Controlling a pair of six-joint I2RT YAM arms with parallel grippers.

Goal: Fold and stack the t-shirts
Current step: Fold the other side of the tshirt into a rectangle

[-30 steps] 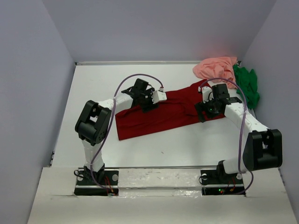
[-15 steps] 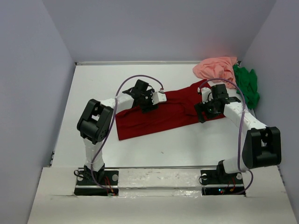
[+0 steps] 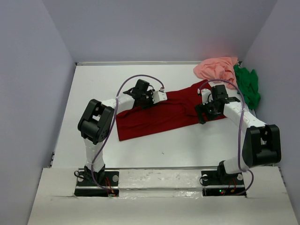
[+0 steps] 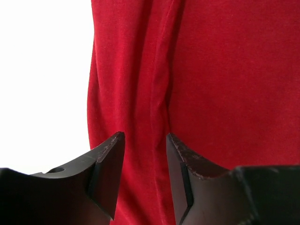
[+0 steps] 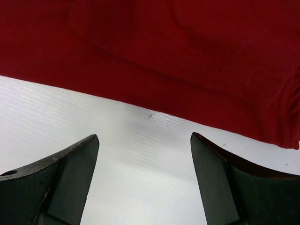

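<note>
The dark red t-shirt [image 3: 164,112] lies spread flat across the middle of the white table [image 3: 103,79]. My left gripper [image 3: 142,100] hovers over the shirt's far left part. In the left wrist view it [image 4: 144,136] is open, with a raised crease of red cloth [image 4: 159,93] running between the jaws and nothing gripped. My right gripper [image 3: 202,117] is at the shirt's near right edge. In the right wrist view it [image 5: 144,136] is wide open over bare table, with the red hem [image 5: 164,47] just beyond. The salmon pink t-shirt [image 3: 216,68] and the bright green t-shirt [image 3: 248,84] lie crumpled at the back right.
Grey walls [image 3: 37,70] enclose the table on the left, back and right. The pink and green heap sits against the right wall, just behind my right arm. Bare table [image 5: 140,187] shows under my right gripper.
My left gripper has shifted a little toward the shirt's far edge. My right gripper has come down slightly at the near hem. The shirts have not moved.
</note>
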